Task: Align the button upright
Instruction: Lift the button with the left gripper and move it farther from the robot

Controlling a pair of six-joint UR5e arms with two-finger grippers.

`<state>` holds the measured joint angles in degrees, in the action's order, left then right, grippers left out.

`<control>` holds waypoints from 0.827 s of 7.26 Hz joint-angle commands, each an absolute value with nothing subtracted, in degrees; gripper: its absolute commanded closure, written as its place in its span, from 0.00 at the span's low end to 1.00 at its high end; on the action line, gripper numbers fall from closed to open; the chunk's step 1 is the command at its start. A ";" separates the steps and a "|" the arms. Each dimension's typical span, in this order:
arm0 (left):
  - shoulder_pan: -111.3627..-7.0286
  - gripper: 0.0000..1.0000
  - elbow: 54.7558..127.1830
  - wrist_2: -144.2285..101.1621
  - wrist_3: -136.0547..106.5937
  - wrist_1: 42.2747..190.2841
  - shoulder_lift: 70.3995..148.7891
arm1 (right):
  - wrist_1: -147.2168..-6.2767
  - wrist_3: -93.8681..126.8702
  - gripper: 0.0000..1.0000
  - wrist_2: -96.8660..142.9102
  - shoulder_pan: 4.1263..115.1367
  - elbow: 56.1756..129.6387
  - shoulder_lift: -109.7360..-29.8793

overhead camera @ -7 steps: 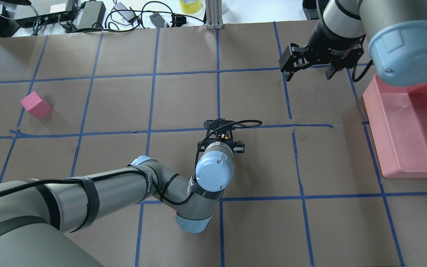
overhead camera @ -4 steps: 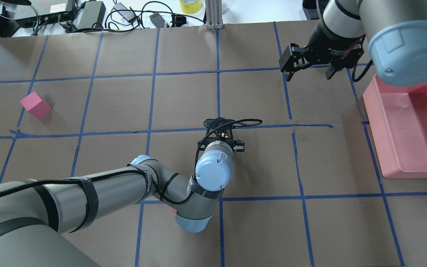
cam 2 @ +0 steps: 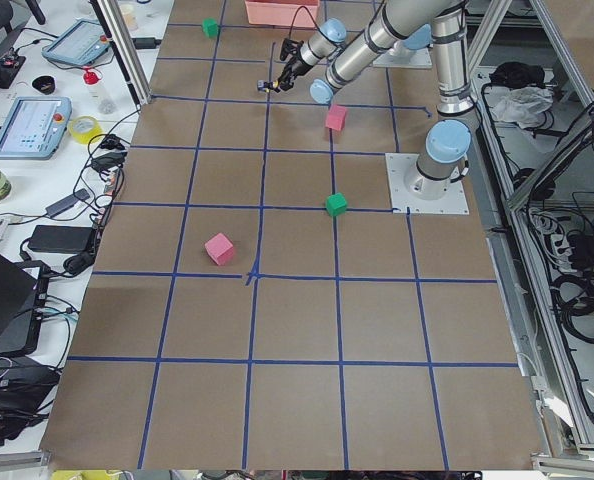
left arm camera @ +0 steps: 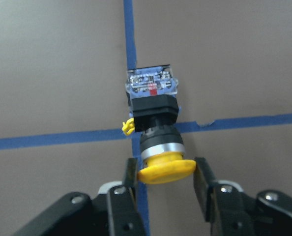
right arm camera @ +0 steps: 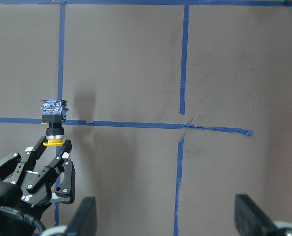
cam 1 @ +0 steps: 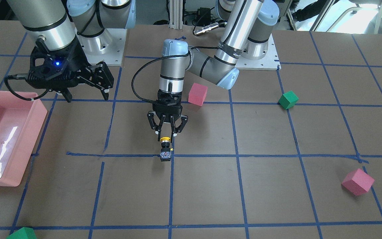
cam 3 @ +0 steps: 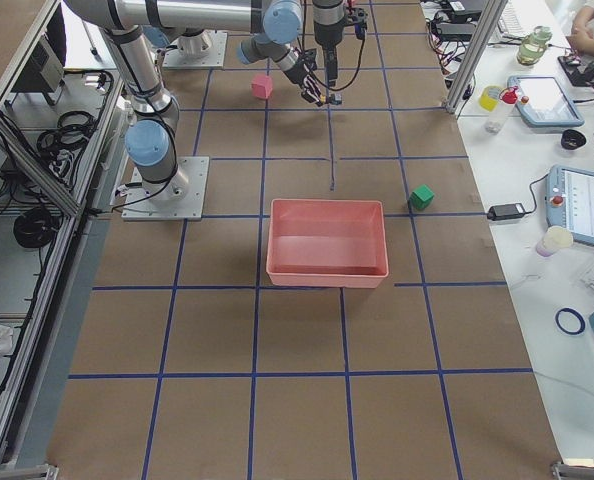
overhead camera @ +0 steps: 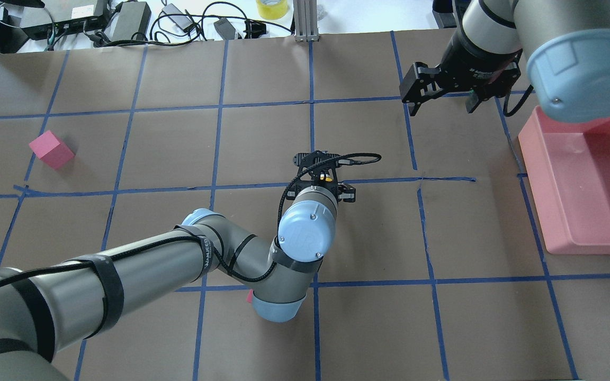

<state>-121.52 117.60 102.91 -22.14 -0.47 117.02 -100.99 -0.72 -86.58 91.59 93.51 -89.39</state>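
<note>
Yellow button cap barely visible overhead, under left claw.

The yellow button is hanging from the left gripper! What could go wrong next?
The left gripper's fingers sit close on both sides of the button's yellow cap. If the gripper lifts crookedly, a finger might catch the cap and tip it. The button hangs by its cap, so even a light bump could probably knock it askew.
</note>
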 commanded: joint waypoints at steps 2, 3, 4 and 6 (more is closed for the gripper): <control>-116.92 0.66 113.82 97.05 -17.51 17.18 110.41 | -100.99 -1.05 0.00 -86.75 91.58 93.52 -89.38; -114.37 0.66 113.38 95.55 -15.40 22.19 107.69 | -100.99 -1.05 0.00 -86.92 91.58 93.52 -89.38; -112.52 0.66 110.77 94.58 -14.34 31.29 105.23 | -100.99 -1.05 0.00 -86.92 91.58 93.60 -89.38; -110.66 0.66 100.95 93.78 -14.33 54.65 102.05 | -100.99 -1.05 0.00 -87.10 91.58 93.60 -89.38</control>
